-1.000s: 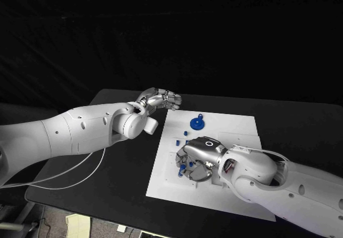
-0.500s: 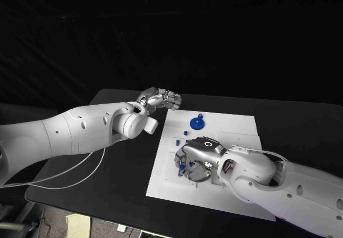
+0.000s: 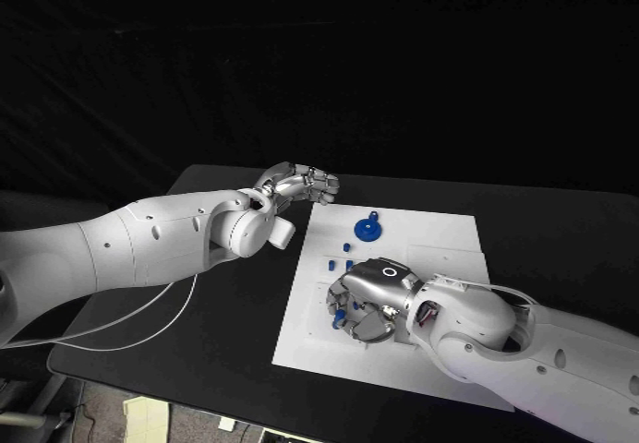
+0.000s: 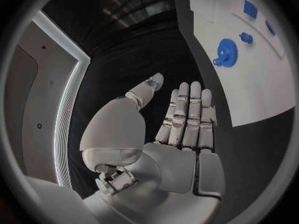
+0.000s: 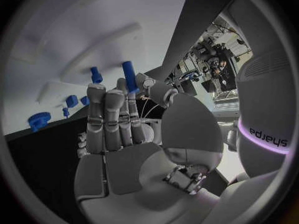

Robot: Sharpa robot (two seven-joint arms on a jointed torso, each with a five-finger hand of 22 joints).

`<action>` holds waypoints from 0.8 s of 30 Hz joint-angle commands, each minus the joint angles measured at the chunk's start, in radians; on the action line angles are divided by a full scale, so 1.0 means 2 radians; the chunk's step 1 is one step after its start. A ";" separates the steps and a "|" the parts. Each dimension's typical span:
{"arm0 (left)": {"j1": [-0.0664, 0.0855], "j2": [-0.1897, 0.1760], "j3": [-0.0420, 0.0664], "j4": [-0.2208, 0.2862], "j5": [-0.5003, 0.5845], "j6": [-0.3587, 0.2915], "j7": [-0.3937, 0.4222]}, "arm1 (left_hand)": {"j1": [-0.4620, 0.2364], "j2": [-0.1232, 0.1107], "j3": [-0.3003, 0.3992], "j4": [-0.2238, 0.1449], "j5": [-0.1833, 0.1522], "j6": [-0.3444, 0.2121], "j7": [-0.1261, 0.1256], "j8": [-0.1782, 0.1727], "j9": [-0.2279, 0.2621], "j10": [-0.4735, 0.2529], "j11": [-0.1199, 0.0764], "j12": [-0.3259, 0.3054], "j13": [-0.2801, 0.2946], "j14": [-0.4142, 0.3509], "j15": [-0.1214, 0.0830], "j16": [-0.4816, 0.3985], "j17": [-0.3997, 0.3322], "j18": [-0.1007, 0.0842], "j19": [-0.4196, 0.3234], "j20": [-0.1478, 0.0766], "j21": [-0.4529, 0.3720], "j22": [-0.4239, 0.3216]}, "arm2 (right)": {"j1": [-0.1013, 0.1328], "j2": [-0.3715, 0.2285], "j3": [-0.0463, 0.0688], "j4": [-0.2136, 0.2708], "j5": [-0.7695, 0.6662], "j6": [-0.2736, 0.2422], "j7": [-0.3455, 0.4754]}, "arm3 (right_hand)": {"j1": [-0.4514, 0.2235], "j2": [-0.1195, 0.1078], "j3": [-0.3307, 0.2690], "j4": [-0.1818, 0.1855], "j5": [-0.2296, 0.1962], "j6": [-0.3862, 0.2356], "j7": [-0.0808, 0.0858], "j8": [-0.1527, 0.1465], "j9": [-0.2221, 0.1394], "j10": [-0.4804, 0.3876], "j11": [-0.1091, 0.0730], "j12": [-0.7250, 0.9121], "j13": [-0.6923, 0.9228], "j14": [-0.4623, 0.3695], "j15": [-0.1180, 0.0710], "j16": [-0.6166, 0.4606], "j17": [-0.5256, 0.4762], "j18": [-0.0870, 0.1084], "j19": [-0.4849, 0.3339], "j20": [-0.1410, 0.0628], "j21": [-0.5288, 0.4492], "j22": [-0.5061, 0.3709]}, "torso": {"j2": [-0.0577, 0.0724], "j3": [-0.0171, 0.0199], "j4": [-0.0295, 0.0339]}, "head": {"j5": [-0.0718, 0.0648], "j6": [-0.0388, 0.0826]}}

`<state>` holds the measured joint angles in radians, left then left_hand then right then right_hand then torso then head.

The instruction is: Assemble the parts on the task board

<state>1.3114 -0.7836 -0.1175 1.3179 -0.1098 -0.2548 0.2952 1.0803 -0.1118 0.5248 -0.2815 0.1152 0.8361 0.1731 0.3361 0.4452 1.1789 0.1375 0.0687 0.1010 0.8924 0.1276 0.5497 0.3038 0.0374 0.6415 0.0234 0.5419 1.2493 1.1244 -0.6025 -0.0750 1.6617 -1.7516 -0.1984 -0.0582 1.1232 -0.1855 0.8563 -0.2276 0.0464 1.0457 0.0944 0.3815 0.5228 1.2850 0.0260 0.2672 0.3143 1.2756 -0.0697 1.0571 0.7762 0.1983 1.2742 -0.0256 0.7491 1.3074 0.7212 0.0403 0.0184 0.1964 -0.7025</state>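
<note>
The white task board (image 3: 400,305) lies in the middle of the black table (image 3: 199,351). The right hand (image 3: 367,300) sits low over the board's left part, palm down, fingers curled toward the board. In the right wrist view this hand (image 5: 118,129) pinches a blue cylindrical peg (image 5: 129,76) between its thumb and a fingertip, the peg standing up beyond the fingertips. Just beside it a shorter blue peg (image 5: 96,75) stands on the board. Further along the board lie a small blue block (image 5: 72,101) and a blue gear (image 5: 39,120) near the board's edge.

In the head view the blue gear (image 3: 367,227) rests on the far part of the board, well apart from the right hand, with small blue pieces (image 3: 343,247) between the two.

The left hand (image 3: 300,185) hovers above the table beyond the board's far left corner. The left wrist view shows this hand (image 4: 177,129) holding nothing, its fingers straight and side by side, thumb out to the side.
</note>
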 commanded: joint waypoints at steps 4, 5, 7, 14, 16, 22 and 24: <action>0.000 0.001 0.000 0.001 -0.001 0.007 0.004 | -0.001 0.003 -0.001 -0.001 0.001 -0.002 -0.001 0.002 0.000 -0.003 -0.001 0.001 0.000 0.000 0.001 -0.003 0.001 0.008 0.001 0.003 -0.002 0.001 | -0.001 0.000 -0.001 -0.001 -0.011 0.003 0.000 | 0.003 0.005 0.000 -0.003 0.001 0.004 0.001 0.002 0.001 0.003 0.000 0.000 0.002 -0.003 -0.008 0.001 0.001 0.032 0.002 -0.006 0.002 0.006 | 0.000 0.0001 0.0001 | 0.000 0.000; 0.000 0.001 0.000 0.000 -0.001 0.007 0.004 | -0.001 0.003 -0.001 -0.001 0.001 -0.002 -0.001 0.002 -0.001 -0.003 -0.001 0.001 -0.001 0.000 0.001 -0.003 0.001 0.008 0.001 0.003 -0.002 0.001 | -0.001 0.000 -0.001 -0.001 -0.011 0.002 0.000 | 0.003 0.005 0.000 -0.003 0.001 0.004 0.001 0.002 0.001 0.003 0.000 0.000 0.002 -0.003 -0.008 0.001 0.001 0.032 0.002 -0.006 0.002 0.006 | 0.000 0.0001 0.0001 | 0.000 0.000; 0.000 0.000 0.000 0.001 -0.001 0.007 0.004 | -0.001 0.003 -0.001 -0.001 0.001 -0.002 -0.001 0.002 -0.001 -0.003 -0.001 0.001 -0.001 0.000 0.001 -0.003 0.001 0.008 0.001 0.003 -0.002 0.001 | -0.001 0.000 -0.001 0.000 -0.011 0.002 0.000 | 0.003 0.005 0.000 -0.003 0.001 0.004 0.001 0.002 0.001 0.004 0.000 0.000 0.002 -0.003 -0.008 0.001 0.001 0.032 0.002 -0.006 0.002 0.006 | 0.000 0.0001 0.0003 | 0.000 0.000; 0.000 0.000 0.000 0.001 -0.001 0.007 0.004 | -0.001 0.003 -0.001 -0.001 0.001 -0.002 -0.001 0.002 -0.001 -0.003 -0.001 0.001 -0.001 0.000 0.001 -0.003 0.002 0.008 0.001 0.003 -0.003 0.001 | -0.002 0.001 -0.001 -0.001 -0.013 0.014 -0.003 | 0.002 0.005 0.001 -0.004 0.001 0.004 0.001 0.002 0.002 0.003 0.000 0.001 0.003 -0.003 -0.008 0.001 0.001 0.032 0.002 -0.006 0.002 0.006 | 0.000 0.0000 0.0002 | 0.001 0.000; 0.000 0.000 0.000 0.001 -0.001 0.007 0.004 | -0.001 0.003 -0.001 -0.001 0.001 -0.002 -0.001 0.002 -0.001 -0.003 -0.001 0.001 -0.001 0.000 0.001 -0.004 0.002 0.008 0.001 0.003 -0.003 0.001 | -0.001 0.001 -0.001 -0.002 -0.013 0.020 -0.004 | 0.002 0.005 0.001 -0.004 0.001 0.004 0.001 0.002 0.002 0.003 0.000 0.001 0.003 -0.003 -0.008 0.001 0.001 0.032 0.002 -0.006 0.002 0.006 | 0.000 0.0000 0.0001 | 0.001 0.000; 0.000 0.000 0.000 0.001 -0.001 0.007 0.004 | -0.001 0.003 -0.001 -0.001 0.001 -0.002 -0.001 0.002 -0.001 -0.003 -0.001 0.001 -0.001 0.000 0.002 -0.004 0.002 0.008 0.001 0.003 -0.003 0.001 | -0.001 0.005 -0.001 -0.002 -0.011 0.025 0.000 | 0.002 0.004 0.001 -0.005 0.001 0.004 0.001 0.001 0.002 0.003 0.000 0.000 0.003 -0.003 -0.008 0.001 0.002 0.032 0.002 -0.006 0.002 0.007 | 0.000 -0.0001 -0.0001 | 0.001 0.000; 0.000 0.000 0.000 0.001 -0.001 0.007 0.004 | -0.001 0.003 -0.001 -0.001 0.001 -0.002 -0.001 0.002 -0.001 -0.003 -0.001 0.001 -0.001 0.000 0.002 -0.004 0.002 0.008 0.001 0.003 -0.003 0.001 | -0.001 0.005 -0.001 -0.002 -0.008 0.025 0.003 | 0.001 0.004 0.001 -0.005 0.001 0.003 0.002 0.001 0.002 0.002 0.000 0.000 0.003 -0.003 -0.008 0.000 0.002 0.032 0.001 -0.006 0.002 0.007 | 0.000 0.0001 0.0001 | 0.001 0.000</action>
<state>1.3114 -0.7841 -0.1175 1.3179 -0.1099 -0.2541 0.2944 1.0803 -0.1117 0.5248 -0.2815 0.1152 0.8361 0.1732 0.3361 0.4454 1.1789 0.1375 0.0687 0.1012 0.8924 0.1276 0.5458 0.3069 0.0374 0.6415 0.0234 0.5419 1.2499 1.1247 -0.5944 -0.0735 1.6561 -1.7649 -0.1839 -0.0631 1.1233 -0.1854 0.8568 -0.2324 0.0455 1.0488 0.0977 0.3798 0.5257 1.2852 0.0260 0.2670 0.3210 1.2756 -0.0696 1.0571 0.7790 0.1984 1.2742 -0.0256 0.7493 1.3074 0.7211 0.0404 0.0184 0.1980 -0.7021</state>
